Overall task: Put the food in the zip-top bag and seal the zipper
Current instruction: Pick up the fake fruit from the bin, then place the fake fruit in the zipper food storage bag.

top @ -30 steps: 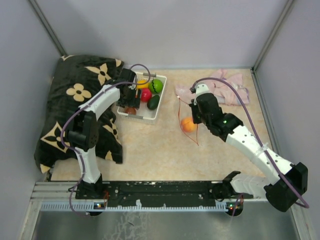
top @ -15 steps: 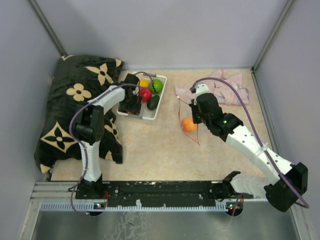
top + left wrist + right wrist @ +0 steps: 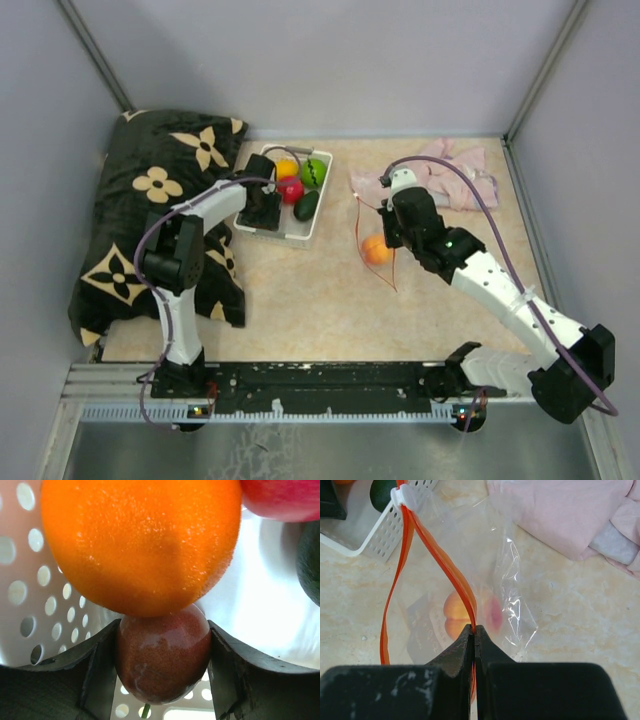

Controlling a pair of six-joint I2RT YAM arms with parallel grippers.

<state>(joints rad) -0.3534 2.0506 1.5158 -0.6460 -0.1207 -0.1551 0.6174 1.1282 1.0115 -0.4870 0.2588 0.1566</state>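
In the left wrist view my left gripper (image 3: 162, 672) has both fingers pressed against a brown fruit (image 3: 162, 657) inside the white basket (image 3: 30, 580). An orange fruit (image 3: 140, 545) rests against it, with a red one (image 3: 285, 497) and a dark green one (image 3: 310, 560) beside them. From above, the left gripper (image 3: 262, 213) is low in the basket's near-left end. My right gripper (image 3: 474, 630) is shut on the red-orange zipper (image 3: 440, 560) and holds the zip-top bag (image 3: 515, 615) up with its mouth apart. A peach fruit (image 3: 454, 614) lies in the bag.
The basket (image 3: 300, 234) also holds a bright green fruit (image 3: 315, 171). A pink cloth (image 3: 445, 178) lies at the back right behind the bag. A black flower-patterned cushion (image 3: 150, 200) fills the left side, right beside the basket.
My left gripper has moved toward the basket's near end, gone down into it and narrowed onto the brown fruit. The right arm and the bag have not moved.
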